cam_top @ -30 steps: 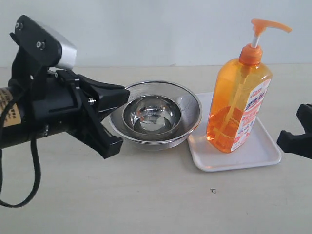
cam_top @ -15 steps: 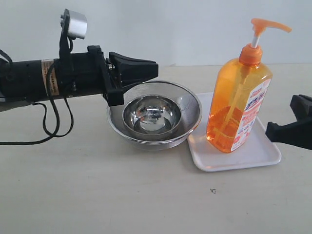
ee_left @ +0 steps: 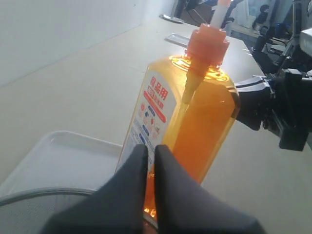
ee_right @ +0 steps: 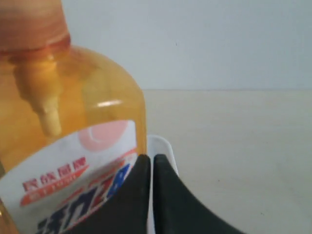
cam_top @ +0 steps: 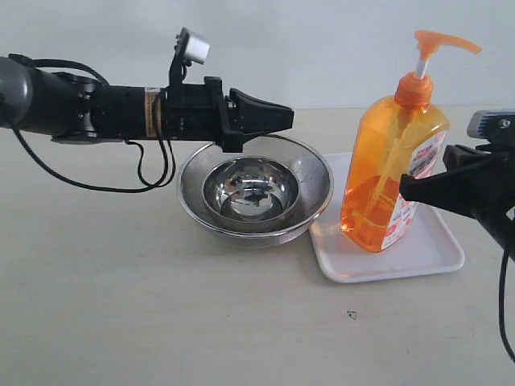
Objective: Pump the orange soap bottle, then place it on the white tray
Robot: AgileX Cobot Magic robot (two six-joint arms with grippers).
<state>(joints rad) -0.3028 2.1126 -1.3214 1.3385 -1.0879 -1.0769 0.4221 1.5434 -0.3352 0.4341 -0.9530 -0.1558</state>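
Pale table (cam_top: 161, 322). White tray (cam_top: 426, 249), right of centre, with the orange soap bottle (cam_top: 385, 169) upright on it. Right gripper (cam_top: 402, 190): fingers pressed together, empty, tip at the bottle's label, contact unclear. Steel bowl (cam_top: 312, 181) just left of the tray. Left gripper (cam_top: 287, 121): fingers clenched, empty, above the bowl's far rim.

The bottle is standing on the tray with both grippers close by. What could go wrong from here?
1. The right gripper, jaws closed, points its tip at the side of the tall orange soap bottle; a push there might tip it or slide it across the white tray.
2. The left gripper, also closed, hangs just over the steel strainer bowl; moving lower toward the bottle, it might clip the rim and shove the bowl into the tray.
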